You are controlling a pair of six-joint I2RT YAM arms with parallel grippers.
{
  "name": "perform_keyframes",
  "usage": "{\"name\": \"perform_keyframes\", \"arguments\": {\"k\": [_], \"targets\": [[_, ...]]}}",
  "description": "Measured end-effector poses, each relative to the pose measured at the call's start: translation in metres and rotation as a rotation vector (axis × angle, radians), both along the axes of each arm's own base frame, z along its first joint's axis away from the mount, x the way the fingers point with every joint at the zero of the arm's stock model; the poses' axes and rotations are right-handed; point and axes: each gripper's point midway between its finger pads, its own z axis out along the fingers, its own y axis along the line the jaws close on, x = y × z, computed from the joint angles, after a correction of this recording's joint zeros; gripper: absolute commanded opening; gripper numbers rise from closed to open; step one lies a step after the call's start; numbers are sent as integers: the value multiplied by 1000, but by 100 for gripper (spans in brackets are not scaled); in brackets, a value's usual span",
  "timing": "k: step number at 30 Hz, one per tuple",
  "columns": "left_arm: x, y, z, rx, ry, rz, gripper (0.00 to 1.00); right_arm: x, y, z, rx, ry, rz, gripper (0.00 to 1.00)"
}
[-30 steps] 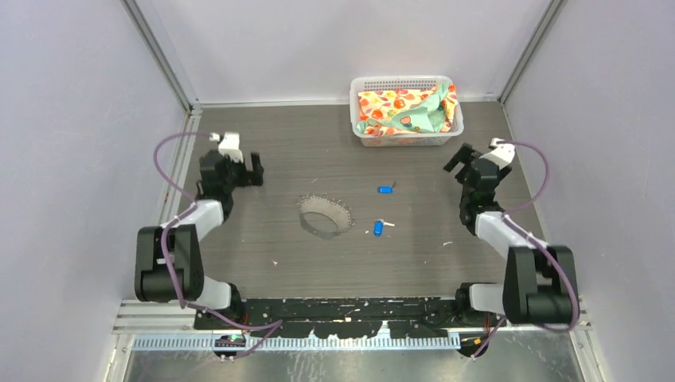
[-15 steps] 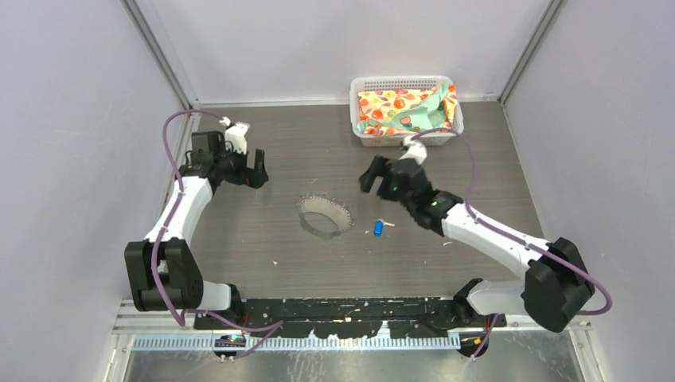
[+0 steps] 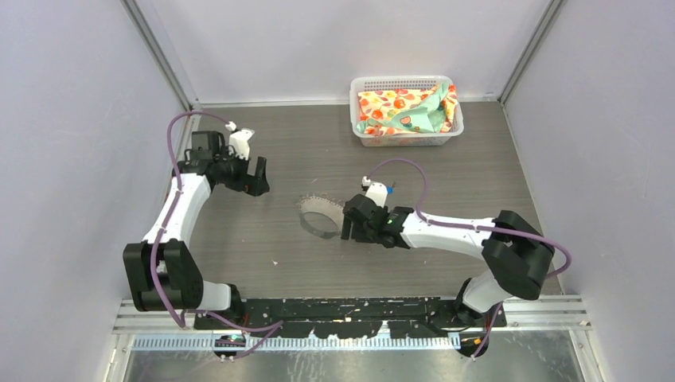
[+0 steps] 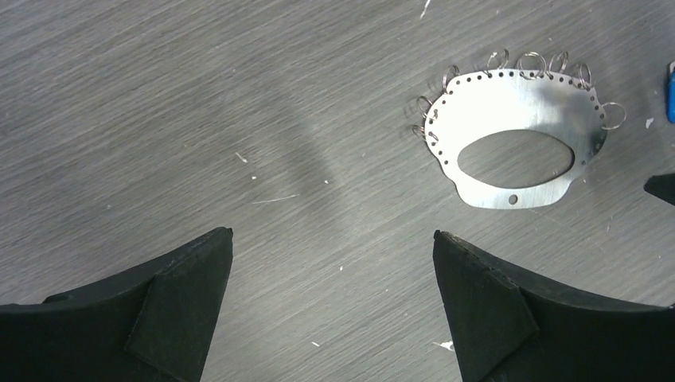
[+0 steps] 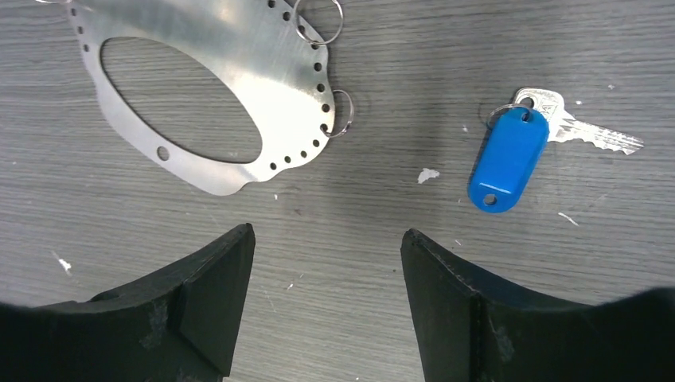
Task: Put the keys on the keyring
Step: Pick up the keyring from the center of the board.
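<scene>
Right gripper (image 5: 325, 306) hangs over the table (image 5: 374, 231), jaws spread wide. One key (image 5: 509, 159) (blue tag, silver blade) lies flat ahead, off to one side, near but clear of the keyring (image 5: 263, 79) edge. Left gripper (image 4: 330, 306) released, keyring well ahead of it.

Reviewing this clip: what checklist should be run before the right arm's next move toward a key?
1. Right gripper open: ok.
2. Blue-headed silver key lying flat, clear of the silvery perforated keyring: ok.
3. Key centred in that gripper's gap: not ok, it lies right of the gap.
4. Left gripper open, off the keyring: ok.
5. Second key located: ok; its blue tag shows just behind the right gripper in the top external view.
</scene>
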Motion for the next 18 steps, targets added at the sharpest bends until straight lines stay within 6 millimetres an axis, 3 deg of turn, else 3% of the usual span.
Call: {"name": "perform_keyframes", "arguments": {"k": [12,18], "targets": [[-11,-6,-3,-16,29,-57,87,18,19,-21,-12,14,-23,61],[-13,-9,0,-26,22,-70,87,32,14,-30,-13,17,-60,55]]}}
